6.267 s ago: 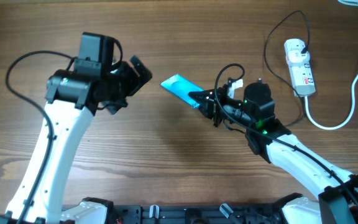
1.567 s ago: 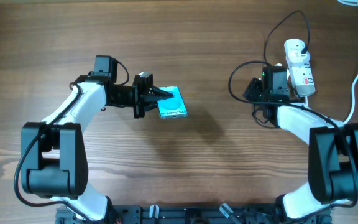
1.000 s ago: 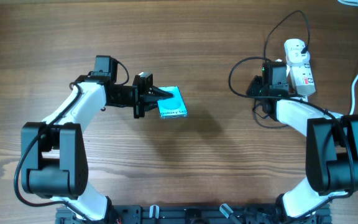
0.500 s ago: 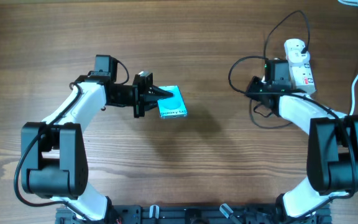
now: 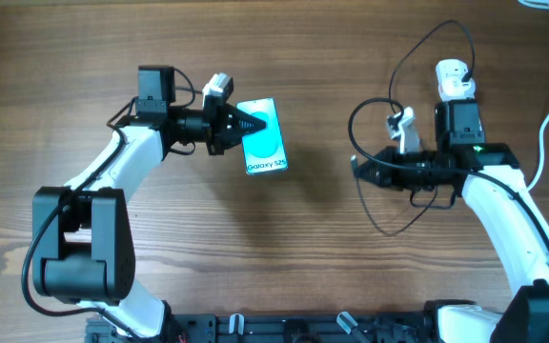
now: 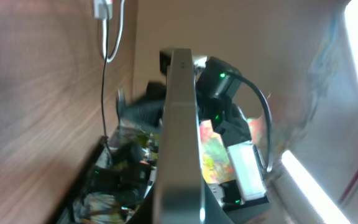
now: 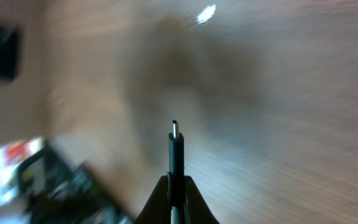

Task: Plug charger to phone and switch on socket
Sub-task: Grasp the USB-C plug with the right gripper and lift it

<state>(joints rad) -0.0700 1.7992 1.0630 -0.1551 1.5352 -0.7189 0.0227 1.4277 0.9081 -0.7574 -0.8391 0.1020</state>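
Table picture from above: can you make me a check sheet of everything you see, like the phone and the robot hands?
Surface: brown wooden table.
Job's things: phone, cyan screen up, held by the left gripper; charger plug tip held by the right gripper, not in the phone yet; socket partly hidden under the right arm, switch cannot be read.
Clutter: nothing seen.
Grippers: left shut on the phone; right shut on the charger.
Cables: thin black charger cable loops around the right arm; thick white cord at the right edge.
Surroundings: blurry; a strip light in the left wrist view.
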